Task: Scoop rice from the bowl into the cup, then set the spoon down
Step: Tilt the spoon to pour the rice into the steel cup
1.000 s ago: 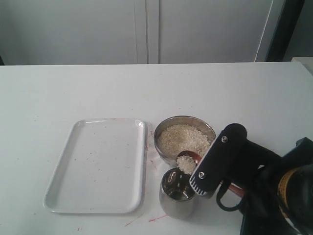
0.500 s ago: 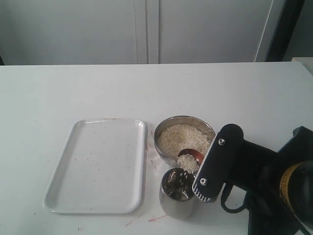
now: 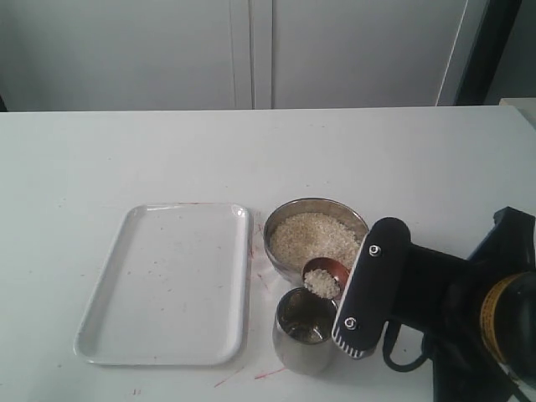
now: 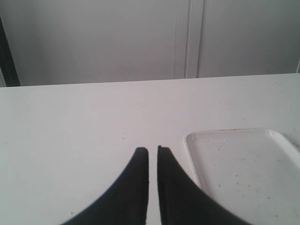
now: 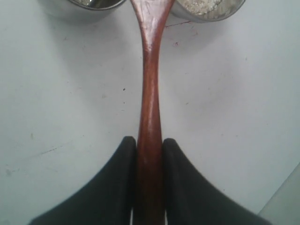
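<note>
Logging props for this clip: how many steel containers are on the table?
2. The bowl, holding rice, sits right of the tray; the cup stands just in front of it. The arm may hide others.

The spoon showed smooth, varnished reddish wood; bowl and cup gleamed as polished metal; the rice looked matt and grainy; the tray was glossy white plastic.

The setting appears to be a laboratory or test room. A broad plain white worktop stands against flat pale cupboard doors; a black robot arm works over it, and small red marks dot its surface.
</note>
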